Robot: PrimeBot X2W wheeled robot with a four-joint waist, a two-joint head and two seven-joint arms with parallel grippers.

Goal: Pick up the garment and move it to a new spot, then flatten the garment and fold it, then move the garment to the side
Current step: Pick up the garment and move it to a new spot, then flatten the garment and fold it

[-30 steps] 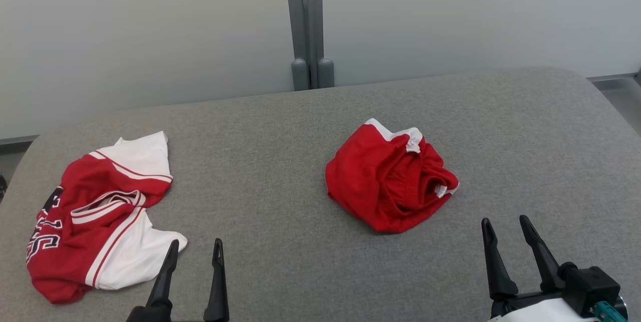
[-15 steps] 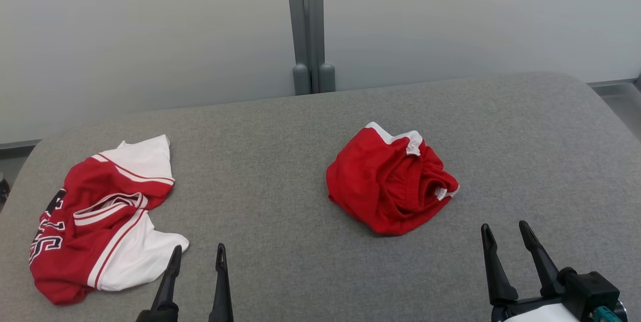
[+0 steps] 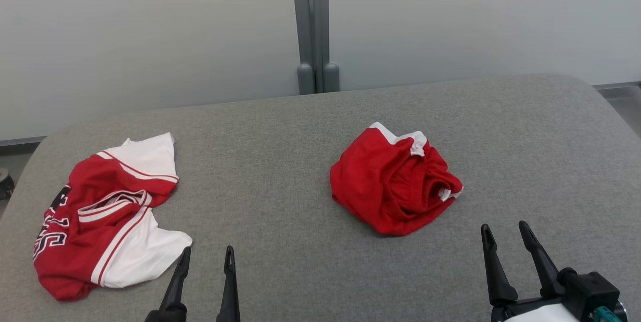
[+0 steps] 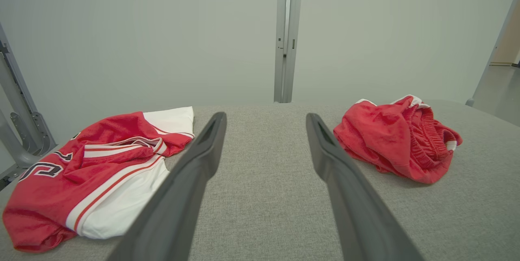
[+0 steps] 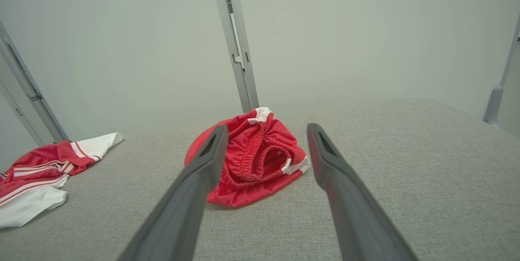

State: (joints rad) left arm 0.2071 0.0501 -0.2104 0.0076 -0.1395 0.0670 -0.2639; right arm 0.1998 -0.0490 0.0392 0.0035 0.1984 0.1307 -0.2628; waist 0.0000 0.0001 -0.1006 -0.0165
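2 crumpled garments lie on a grey desk (image 3: 280, 162) with a felt-like weave and rounded corners, seen here from the robot's head. The shorts (image 3: 393, 189), soft matte red cloth with white trim, sit just right of the desk's middle, at 10 o'clock from the right pincer (image 3: 504, 225) and apart from it. They are bunched into 1 rounded lump, a little wider from 9 to 3 o'clock than from 12 to 6. The gathered elastic waistband curls open toward 3 o'clock, and a white-edged hem lies at 12.

The jersey (image 3: 100, 212), smooth red and white cloth with thin stripes and black-and-white lettering, lies at the desk's 9 o'clock side. Its long axis runs from 1 to 7 o'clock, with white panels at its 1 o'clock end and lower right side. The left pincer (image 3: 208, 249) sits low at 7 o'clock, near the jersey's lower white panel.

Each pincer has 2 long, dark, tapering fingers pointing to 12. Both pincers stand released, fingers spread, with nothing between them. In the right wrist view the shorts show between that pincer's 2 fingers, farther along the desk.

Behind the desk, at 12 o'clock, 1 grey metal post (image 3: 314, 26) rises against a plain pale wall (image 3: 150, 36), with 2 rounded caps at its foot.
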